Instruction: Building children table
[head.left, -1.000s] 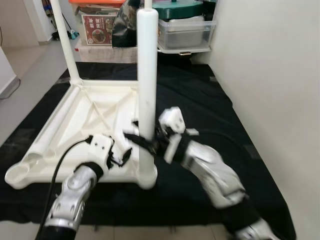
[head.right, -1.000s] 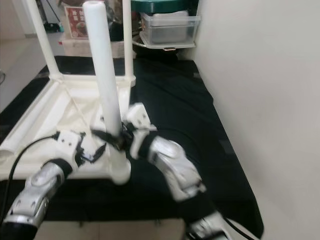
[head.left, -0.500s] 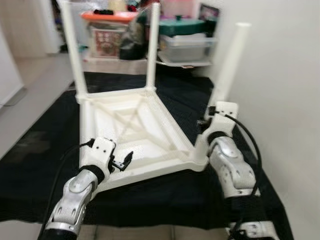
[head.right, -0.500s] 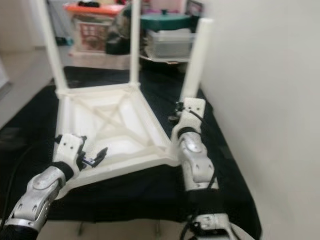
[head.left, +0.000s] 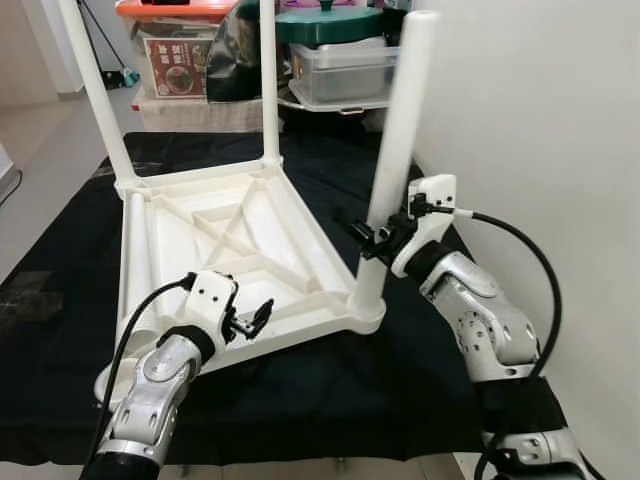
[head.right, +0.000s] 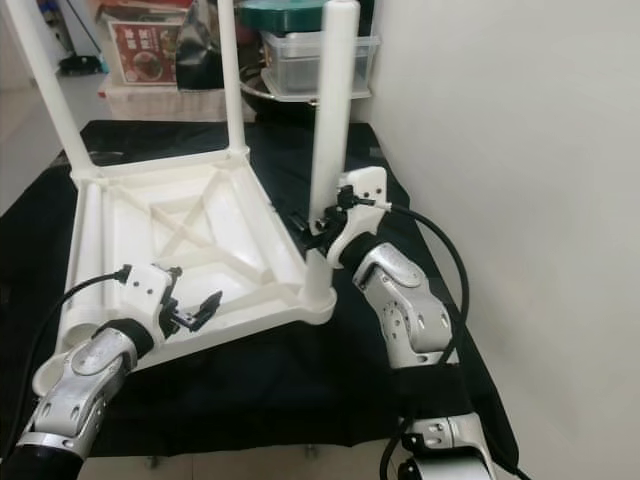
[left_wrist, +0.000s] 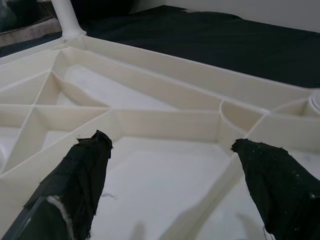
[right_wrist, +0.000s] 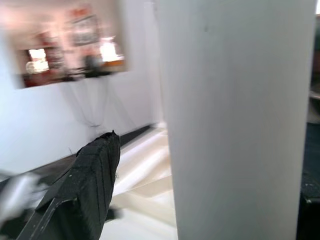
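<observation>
A white plastic table top (head.left: 250, 215) lies upside down on a black mat (head.left: 300, 400). Three white legs stand up from it: two at the far corners (head.left: 268, 80) (head.left: 95, 90) and a near right leg (head.left: 398, 130). My right gripper (head.left: 372, 236) is open, its fingers (right_wrist: 90, 175) straddling the near right leg (right_wrist: 235, 120) at about a third of its height, with a gap on one side. My left gripper (head.left: 256, 318) is open just above the table's near edge, and its fingers (left_wrist: 85, 165) hover over the ribbed underside (left_wrist: 165, 125), holding nothing.
A long rounded white piece (head.left: 135, 260) lies along the table's left edge. Storage boxes (head.left: 345, 70) and an orange-lidded bin (head.left: 170, 50) stand at the back. A white wall (head.left: 560, 120) runs close along the right, with bare floor (head.left: 30, 130) to the left.
The whole view has swung between frames. My right gripper, low beside the near right leg half a second ago, now reaches around it higher up. The left gripper stays open at the near edge.
</observation>
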